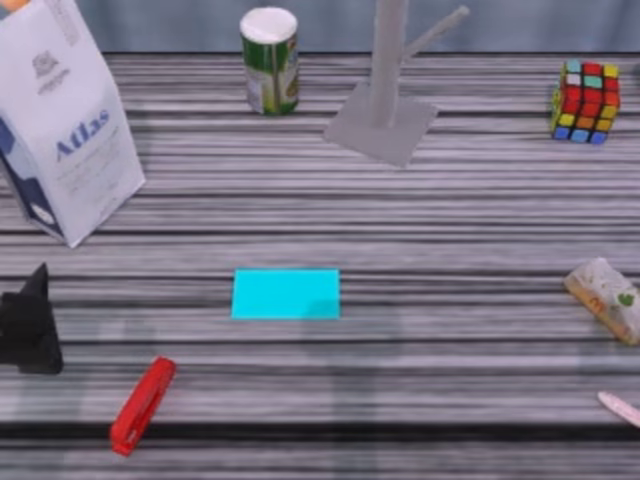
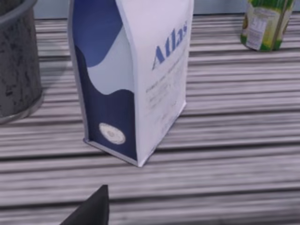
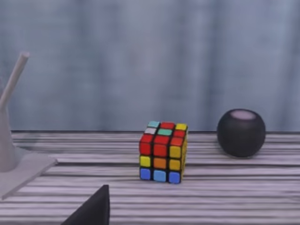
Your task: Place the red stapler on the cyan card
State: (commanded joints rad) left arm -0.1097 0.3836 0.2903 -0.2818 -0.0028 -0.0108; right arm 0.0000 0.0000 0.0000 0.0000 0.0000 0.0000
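Near the table's front-left, red stapler point(image 1: 143, 405) lies just beside left claw point(image 1: 28, 320), whose spread I cannot tell.

A white and blue carton point(image 1: 62, 130), a green can point(image 1: 270, 62), a grey stand point(image 1: 383, 115) and a puzzle cube point(image 1: 585, 102) stand along the far side of the striped counter point(image 1: 450, 260).

1. Bright red stapler point(image 1: 143, 405), glossy.
2. Plain cyan card point(image 1: 286, 294), no markings.
3. Table point(image 1: 420, 230) runs in grey, white and black stripes.
4. Puzzle cube point(image 1: 586, 102) flashes red, yellow, orange, blue, green and white squares on black.
5. White bag point(image 2: 136, 70) carries navy and pale-blue shapes with blue "Atlas" lettering.
6. Can point(image 1: 270, 62): green and yellow label, white lid.
7. Grey stand point(image 1: 385, 95).
8. Black round speaker point(image 3: 241, 132), pale top.
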